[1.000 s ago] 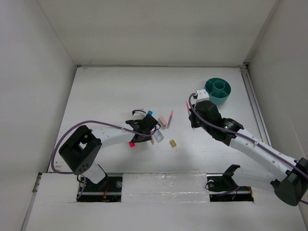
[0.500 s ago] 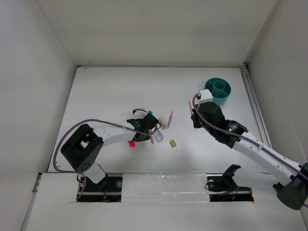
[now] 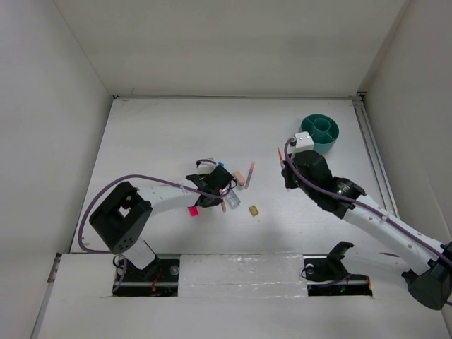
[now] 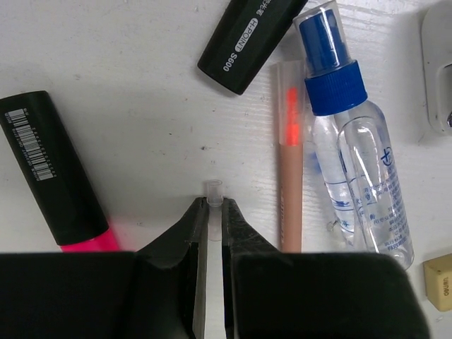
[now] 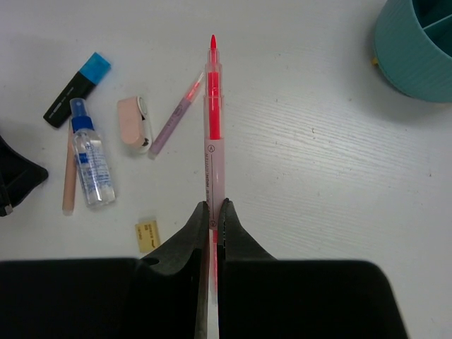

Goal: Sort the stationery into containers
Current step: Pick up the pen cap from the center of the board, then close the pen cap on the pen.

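Note:
My right gripper (image 5: 213, 206) is shut on a thin pink highlighter pen (image 5: 213, 134) and holds it above the table, left of the teal organiser (image 5: 417, 49). In the top view the right gripper (image 3: 286, 168) is down-left of the organiser (image 3: 319, 133). My left gripper (image 4: 212, 205) is shut on a small clear tube (image 4: 213, 189), low over the table. Around it lie a pink-capped black marker (image 4: 49, 176), a second black marker (image 4: 251, 42), an orange highlighter pen and a clear blue-capped bottle (image 4: 353, 148). The tan block (image 3: 253, 210) lies to the right.
A pink and white gadget and a thin pink highlighter pen lie between the two grippers. The blue-capped marker (image 5: 76, 88) lies at the far edge of the cluster. White walls enclose the table on three sides.
My right gripper has moved a little right and towards the organiser with the pen in it. The left gripper has barely moved.

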Motion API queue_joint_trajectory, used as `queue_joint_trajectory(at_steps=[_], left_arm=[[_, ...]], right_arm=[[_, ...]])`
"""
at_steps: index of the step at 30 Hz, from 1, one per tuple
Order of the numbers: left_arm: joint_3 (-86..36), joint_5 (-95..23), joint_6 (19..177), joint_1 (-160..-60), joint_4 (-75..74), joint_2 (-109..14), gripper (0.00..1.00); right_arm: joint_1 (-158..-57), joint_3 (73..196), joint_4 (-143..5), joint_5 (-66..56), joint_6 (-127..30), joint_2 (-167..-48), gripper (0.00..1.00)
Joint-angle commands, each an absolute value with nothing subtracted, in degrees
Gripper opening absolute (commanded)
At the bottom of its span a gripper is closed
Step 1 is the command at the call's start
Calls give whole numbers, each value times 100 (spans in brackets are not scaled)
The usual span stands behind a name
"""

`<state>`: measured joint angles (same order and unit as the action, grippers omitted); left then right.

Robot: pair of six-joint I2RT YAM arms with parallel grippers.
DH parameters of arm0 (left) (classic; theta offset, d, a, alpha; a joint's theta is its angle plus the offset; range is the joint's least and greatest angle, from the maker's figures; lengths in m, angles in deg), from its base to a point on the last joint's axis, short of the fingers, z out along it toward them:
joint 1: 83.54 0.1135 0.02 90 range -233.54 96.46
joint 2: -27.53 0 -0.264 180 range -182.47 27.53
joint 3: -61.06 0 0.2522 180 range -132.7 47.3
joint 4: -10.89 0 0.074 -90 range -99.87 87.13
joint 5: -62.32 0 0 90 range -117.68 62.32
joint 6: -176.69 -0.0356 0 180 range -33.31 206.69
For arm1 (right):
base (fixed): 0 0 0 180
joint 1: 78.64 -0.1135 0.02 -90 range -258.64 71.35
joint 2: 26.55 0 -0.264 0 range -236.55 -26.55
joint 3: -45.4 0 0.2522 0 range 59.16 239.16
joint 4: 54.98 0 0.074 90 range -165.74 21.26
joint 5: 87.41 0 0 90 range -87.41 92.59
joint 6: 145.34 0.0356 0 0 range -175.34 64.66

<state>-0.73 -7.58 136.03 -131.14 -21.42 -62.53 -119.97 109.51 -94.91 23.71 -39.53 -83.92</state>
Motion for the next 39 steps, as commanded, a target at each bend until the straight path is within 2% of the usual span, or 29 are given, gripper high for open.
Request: queue_joint_trajectory(at_steps=[1,5,10,12,18,25,27,28,31,32,39], left_arm=[[29,-1046,13643,-13223,-2518,-6493,0],[-384,-607,13828,-13346,-3055,-6186,0],[-1489,-254,13478,-13145,-3574,-5457,0],[-1869,-438,12978,-12899,-3444,-5342,0],[-3222,-2502,11727,-11713,-2644,-5280,0],[-4366,-3189,11226,-11650,-2247,-5525,0],[-4027,-3591,11226,-11598,-1932,-5343,0],[-3684,-3847,11313,-11545,-1191,-5185,0],[-2141,-4621,11831,-11265,192,-4352,0],[-1943,-4779,11989,-11133,649,-4218,0],[-1511,-5570,12052,-11053,1204,-3917,0]], right_arm=[[-12039,10865,-9352,2360,-4005,-8307,0],[-12039,10742,-8976,2000,-4075,-8368,0],[-11987,10478,-8378,1176,-4128,-8561,0],[-11934,10338,-8010,945,-4128,-8614,0],[-11934,10083,-7271,154,-3742,-8492,0],[-11934,9714,-5961,-848,-3126,-8192,0],[-11934,9599,-5373,-1154,-2863,-8315,0],[-11986,9459,-5145,-1252,-2749,-8376,0],[-12047,9257,-4335,-1472,-2318,-8552,0],[-12048,9134,-4186,-1473,-2247,-8553,0],[-12162,9238,-3728,-1507,-2089,-8719,0]])
